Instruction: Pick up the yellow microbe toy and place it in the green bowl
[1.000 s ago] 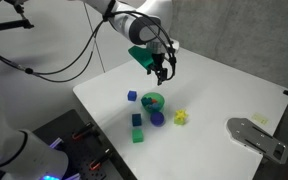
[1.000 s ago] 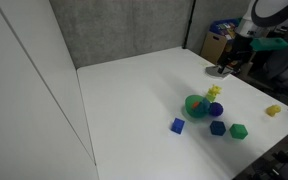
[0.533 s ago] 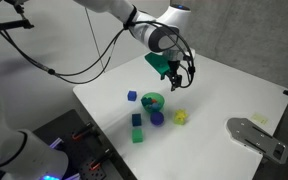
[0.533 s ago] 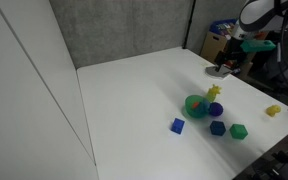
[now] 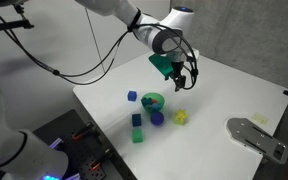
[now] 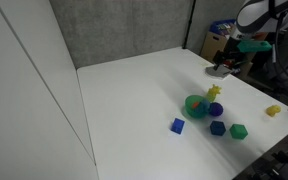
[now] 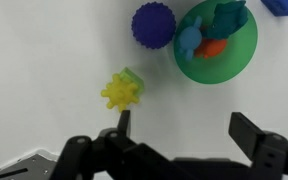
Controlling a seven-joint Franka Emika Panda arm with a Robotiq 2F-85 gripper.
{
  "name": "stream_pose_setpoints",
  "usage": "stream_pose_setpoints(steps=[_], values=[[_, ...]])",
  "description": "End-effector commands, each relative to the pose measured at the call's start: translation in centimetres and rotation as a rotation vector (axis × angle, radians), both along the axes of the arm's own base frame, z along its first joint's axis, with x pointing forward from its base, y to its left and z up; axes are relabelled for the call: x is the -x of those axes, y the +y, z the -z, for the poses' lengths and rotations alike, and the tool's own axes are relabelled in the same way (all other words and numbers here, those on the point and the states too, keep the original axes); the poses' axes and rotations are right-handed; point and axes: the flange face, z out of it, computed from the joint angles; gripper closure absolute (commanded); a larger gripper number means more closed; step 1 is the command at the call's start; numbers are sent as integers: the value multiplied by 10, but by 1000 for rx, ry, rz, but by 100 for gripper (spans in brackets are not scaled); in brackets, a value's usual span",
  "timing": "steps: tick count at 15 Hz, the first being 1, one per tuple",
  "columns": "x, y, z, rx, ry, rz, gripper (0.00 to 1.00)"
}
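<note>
Wrist view: we see the gripper [image 7: 184,135], jaws spread and empty. It has swung across toward the yellow microbe toy [image 7: 122,90], which lies on a yellow-green block apart from the green bowl [image 7: 224,68] — alignment seems unfinished.

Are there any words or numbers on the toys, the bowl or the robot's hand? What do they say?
None: no word, number or sign can be read in any view.
The yellow microbe toy, the green bowl and the purple ball show plain colour only.
The gripper shows no readable label.
</note>
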Motion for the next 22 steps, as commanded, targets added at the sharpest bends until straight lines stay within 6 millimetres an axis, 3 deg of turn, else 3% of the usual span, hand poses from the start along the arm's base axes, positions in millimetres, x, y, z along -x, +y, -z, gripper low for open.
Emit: stream_pose_setpoints(steps=[1, 6, 11, 16, 22], values=[[-12, -10, 11, 26, -47, 56, 0], [-13, -22, 45, 74, -19, 122, 0], [-12, -48, 90, 137, 53, 194, 0], [-18, -58, 132, 139, 81, 109, 0], [-33, -60, 156, 179, 85, -2, 0]])
